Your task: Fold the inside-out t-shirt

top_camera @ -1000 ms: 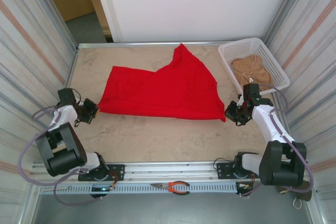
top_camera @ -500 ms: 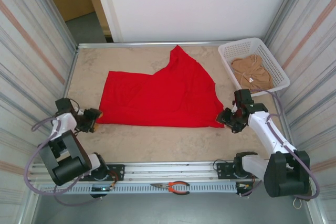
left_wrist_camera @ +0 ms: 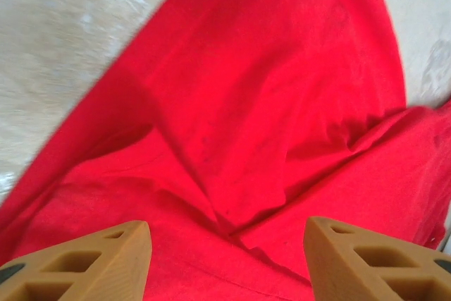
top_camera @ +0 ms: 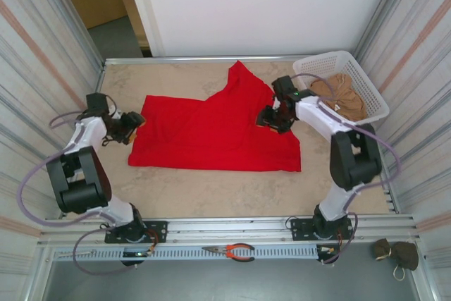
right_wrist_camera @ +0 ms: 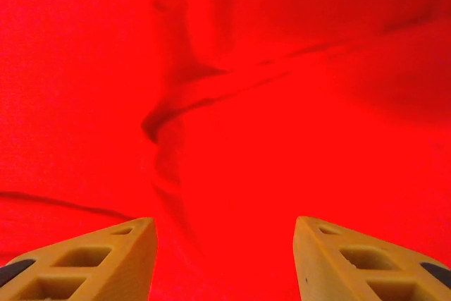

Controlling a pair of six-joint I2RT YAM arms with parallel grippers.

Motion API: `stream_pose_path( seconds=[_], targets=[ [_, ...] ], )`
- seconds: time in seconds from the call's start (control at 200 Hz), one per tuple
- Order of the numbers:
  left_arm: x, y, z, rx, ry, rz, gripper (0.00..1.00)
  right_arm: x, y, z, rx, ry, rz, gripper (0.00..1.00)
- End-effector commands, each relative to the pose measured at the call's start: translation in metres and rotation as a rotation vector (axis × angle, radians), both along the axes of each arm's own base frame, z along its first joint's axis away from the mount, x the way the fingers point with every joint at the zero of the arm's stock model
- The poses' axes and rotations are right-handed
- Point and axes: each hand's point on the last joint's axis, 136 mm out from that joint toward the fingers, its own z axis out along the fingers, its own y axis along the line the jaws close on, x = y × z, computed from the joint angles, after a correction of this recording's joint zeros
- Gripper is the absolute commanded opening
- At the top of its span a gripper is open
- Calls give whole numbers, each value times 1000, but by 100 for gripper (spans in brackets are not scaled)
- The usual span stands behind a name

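Status: left gripper [top_camera: 131,124] sits at the left edge of the inside-out t-shirt [top_camera: 204,132], jaws parted with nothing between them. In the left wrist view its fingers [left_wrist_camera: 91,262] stand apart above creased red cloth, with bare table [left_wrist_camera: 63,19] beyond the hem.

T-shirt lies spread on the table [top_camera: 211,188], mid-field. Its near hem is roughly straight and one pointed flap reaches toward the far edge. Outline is irregular, so I judge the fold unfinished.

Right gripper [top_camera: 272,118] hovers over the right part of the shirt, inside the outline and not at an edge. Jaws are open and empty. The right wrist view shows its fingers [right_wrist_camera: 91,262] apart over a raised wrinkle [right_wrist_camera: 183,100].

White basket [top_camera: 331,63] with a tan garment [top_camera: 340,95] stands at the far right, apart from the shirt.

Step in hand, as I read it: taking fresh grasp points.
- Left should slide one finger under the edge and pinch every layer there.
- Right should shift to a true edge or corner first, because pinching mid-cloth would bunch the wrinkle.
- Lift both together with even tension.
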Motion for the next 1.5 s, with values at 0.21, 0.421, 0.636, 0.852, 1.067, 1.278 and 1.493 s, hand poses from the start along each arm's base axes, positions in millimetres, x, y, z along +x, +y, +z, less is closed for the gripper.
stream_pose_path(
  seconds=[0.21,0.421,0.636,0.852,1.067,1.278,1.493],
  targets=[
    [14,-12,-2,2,-15,-22,60,16,39,-29,21,61,-2,44],
    [17,-13,-2,-8,-25,-21,60,23,52,-31,50,63,3,0],
    [19,-15,-4,-21,-27,-20,60,48,62,-5,96,-8,-7,0],
    [17,-15,-6,-23,-18,-18,60,67,70,-22,107,-8,-35,0],
    [21,-20,-1,-49,-24,-40,60,55,52,-25,113,-21,-48,54],
    [13,-48,12,-61,-56,-103,60,6,15,3,107,-72,-85,54],
    [-7,-68,-21,-79,-3,-103,60,-45,-15,-23,92,-26,-142,53]
  ],
)
